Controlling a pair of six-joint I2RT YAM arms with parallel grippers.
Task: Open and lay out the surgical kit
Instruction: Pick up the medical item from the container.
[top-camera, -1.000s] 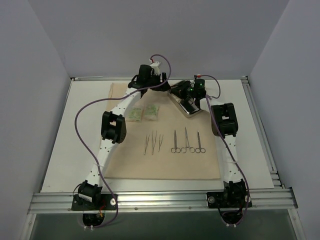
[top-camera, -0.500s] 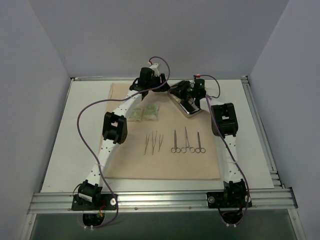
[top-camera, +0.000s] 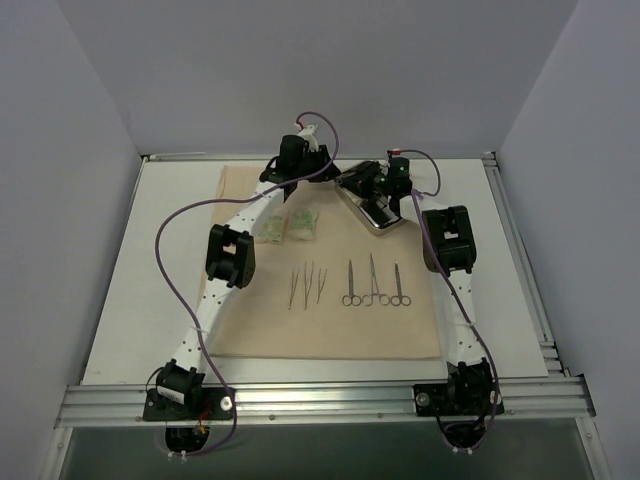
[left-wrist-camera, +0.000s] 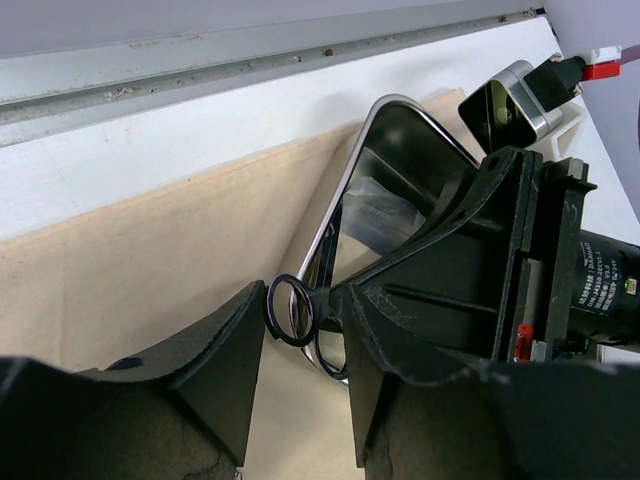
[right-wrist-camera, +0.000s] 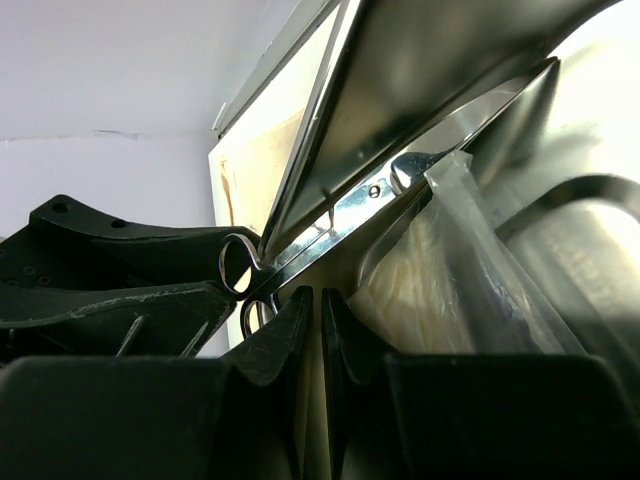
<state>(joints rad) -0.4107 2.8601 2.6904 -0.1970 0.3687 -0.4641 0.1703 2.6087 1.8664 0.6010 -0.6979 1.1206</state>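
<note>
The left pincer (left-wrist-camera: 298, 302) stood part-open, its jaws either side of the ring handle of the scissors (right-wrist-camera: 340, 215), which projected from the end of the steel tray (left-wrist-camera: 400, 140); no grip was made yet. The tray sat tilted on the beige cloth (left-wrist-camera: 150, 260). The right pincer (right-wrist-camera: 314, 295) was closed, apparently on the tray's rim. Step in hand, as judged: emptying the tray. The next move called for closing squarely on the handle and drawing the scissors clear.

On the cloth (top-camera: 330, 325) (beige, spread flat on the tabletop (top-camera: 140, 280)) lie two packets (top-camera: 268, 228), tweezers (top-camera: 309, 283) and forceps (top-camera: 373, 282); farther back, the left end effector (top-camera: 328, 174) and right end effector (top-camera: 360, 183) crowd the tray (top-camera: 388, 224).
</note>
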